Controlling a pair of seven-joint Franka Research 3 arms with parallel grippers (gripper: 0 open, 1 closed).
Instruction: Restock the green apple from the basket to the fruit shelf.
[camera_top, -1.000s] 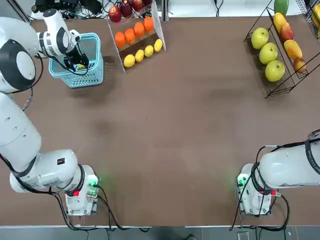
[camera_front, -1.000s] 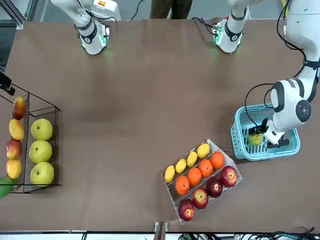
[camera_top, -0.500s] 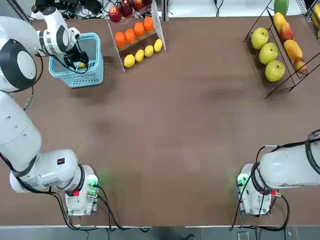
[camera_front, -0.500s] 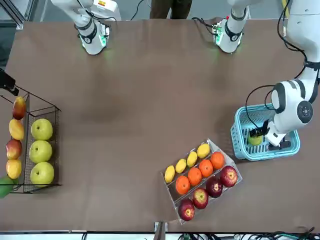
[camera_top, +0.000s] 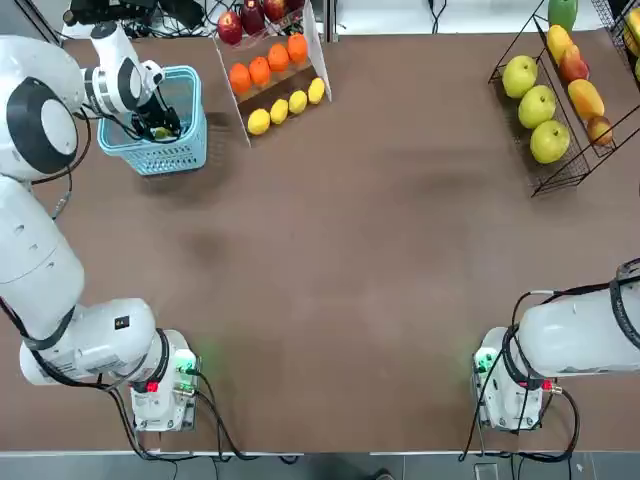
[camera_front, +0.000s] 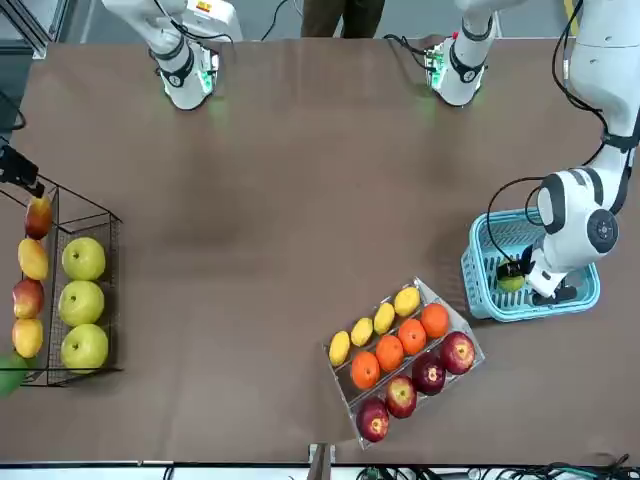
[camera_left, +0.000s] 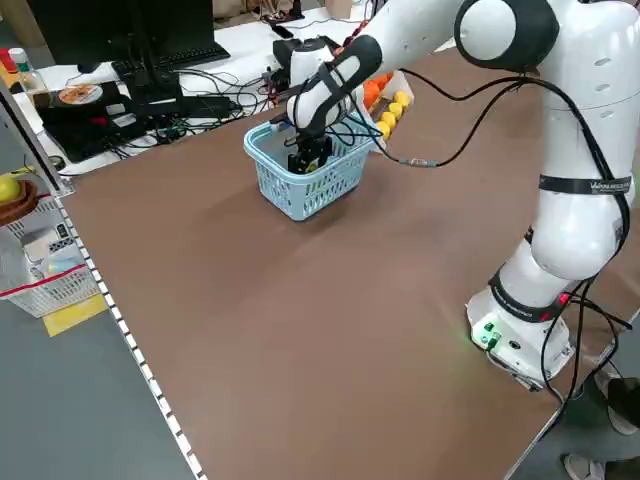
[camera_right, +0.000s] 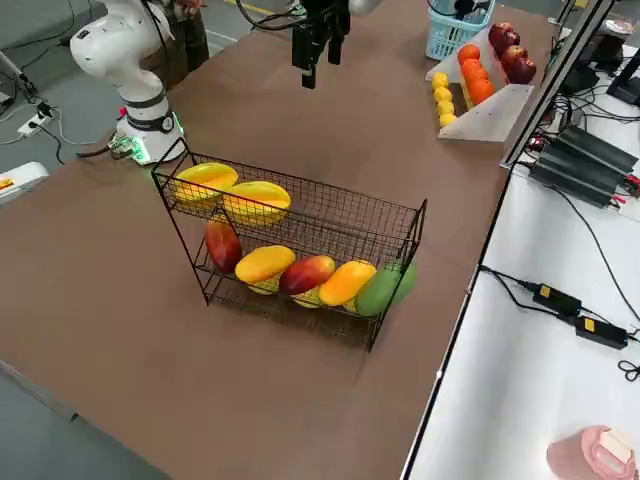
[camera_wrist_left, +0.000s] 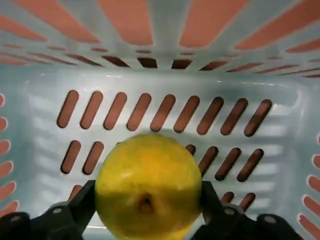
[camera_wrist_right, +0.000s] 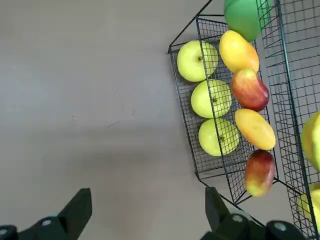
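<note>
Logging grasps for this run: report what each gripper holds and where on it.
The left gripper in the basket grips the green apple by its two opposite sides. The right gripper is open, holding nothing.

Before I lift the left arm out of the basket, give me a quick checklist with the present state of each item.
1. Left tool around the round yellow-green apple: ok, one finger on each side of it in the left wrist view.
2. Firm grip on the apple: cannot tell; the fingers flank it, but contact pressure does not show.
3. Apple off the floor of the light blue slotted plastic basket: cannot tell.
4. Room on the black wire fruit shelf: ok, bare wire shows past the three green apples in that tray.
5. Right tool out of the way: ok, open, above the table near the shelf, holding nothing.
6. Path across the brown table: ok, nothing lies between basket and shelf.
</note>
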